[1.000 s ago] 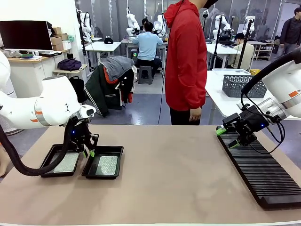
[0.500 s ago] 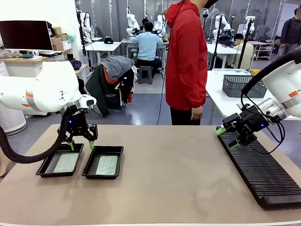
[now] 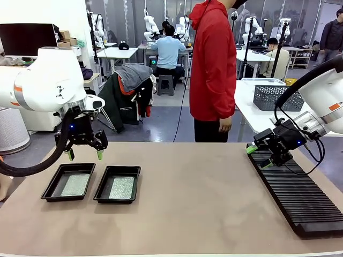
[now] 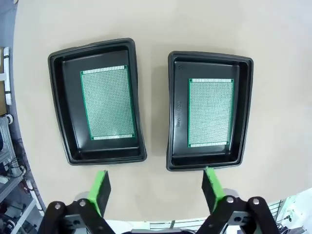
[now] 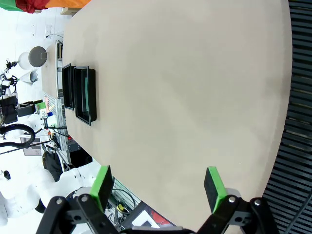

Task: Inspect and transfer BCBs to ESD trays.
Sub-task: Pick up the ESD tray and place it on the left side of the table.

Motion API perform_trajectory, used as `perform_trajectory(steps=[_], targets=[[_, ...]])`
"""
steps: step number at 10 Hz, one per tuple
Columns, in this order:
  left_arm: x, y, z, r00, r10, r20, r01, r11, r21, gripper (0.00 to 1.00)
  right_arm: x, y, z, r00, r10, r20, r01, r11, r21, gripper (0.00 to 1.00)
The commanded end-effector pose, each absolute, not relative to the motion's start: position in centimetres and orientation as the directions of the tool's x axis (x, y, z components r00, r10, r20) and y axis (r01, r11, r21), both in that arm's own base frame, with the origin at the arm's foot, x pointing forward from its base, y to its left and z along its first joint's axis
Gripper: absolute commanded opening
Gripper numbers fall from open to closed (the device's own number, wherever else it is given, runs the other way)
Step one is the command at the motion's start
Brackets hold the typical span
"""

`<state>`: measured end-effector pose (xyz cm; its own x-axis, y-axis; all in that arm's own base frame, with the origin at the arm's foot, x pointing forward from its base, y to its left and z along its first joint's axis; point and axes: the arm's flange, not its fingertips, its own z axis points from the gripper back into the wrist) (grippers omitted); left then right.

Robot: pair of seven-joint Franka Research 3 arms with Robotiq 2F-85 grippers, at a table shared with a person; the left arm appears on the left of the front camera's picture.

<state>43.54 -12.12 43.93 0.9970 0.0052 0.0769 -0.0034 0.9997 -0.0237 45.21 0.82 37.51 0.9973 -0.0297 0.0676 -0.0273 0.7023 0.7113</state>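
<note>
BCBs [image 4: 108, 103] lie in ESD trays [image 4: 63, 112] below open left claw [image 4: 155, 189].

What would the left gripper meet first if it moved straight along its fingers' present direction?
Probably the bare table or the two ESD trays below the open left gripper; depth is unclear.

Two glossy black ESD trays [image 4: 66, 97] hold pale green, finely dotted BCBs [image 4: 108, 103] on a beige bench [image 3: 203, 203].
</note>
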Motion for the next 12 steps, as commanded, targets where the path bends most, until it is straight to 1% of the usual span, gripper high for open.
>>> perform_trajectory(steps=[1,12], targets=[[43.83,-12.19,43.89,0.997,0.000,0.075,0.001,1.000,-0.022,1.00,45.14,0.98,37.67,0.997,-0.047,0.056,-0.006,0.712,0.702,1.00],[43.54,-12.12,43.93,0.997,0.005,0.077,-0.003,1.000,-0.024,1.00,45.14,0.98,37.67,0.997,-0.047,0.056,-0.006,0.712,0.702,1.00]])
